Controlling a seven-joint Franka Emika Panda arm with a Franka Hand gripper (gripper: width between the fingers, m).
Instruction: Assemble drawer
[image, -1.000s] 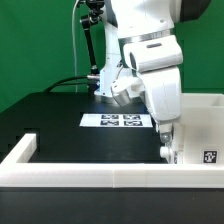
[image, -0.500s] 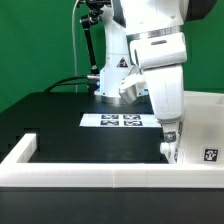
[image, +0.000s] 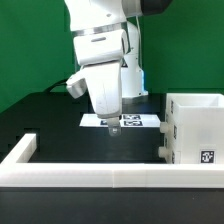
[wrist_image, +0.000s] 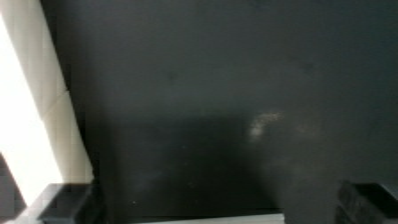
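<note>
The white drawer housing stands at the exterior view's right, with black-and-white tags on its front and side. No separate tray shows. My gripper hangs low over the black table, in front of the middle of the marker board and well left of the housing. In the wrist view my gripper is open and empty: the dark fingertips stand wide apart at the picture's corners, with only bare black table between them.
A low white rail runs along the table's near edge and turns up at the exterior view's left; it also shows as a pale strip in the wrist view. Black cables hang behind the arm.
The arm has swung from beside the drawer housing toward the exterior view's left. The gripper now hangs by the marker board, and the housing stands uncovered.
</note>
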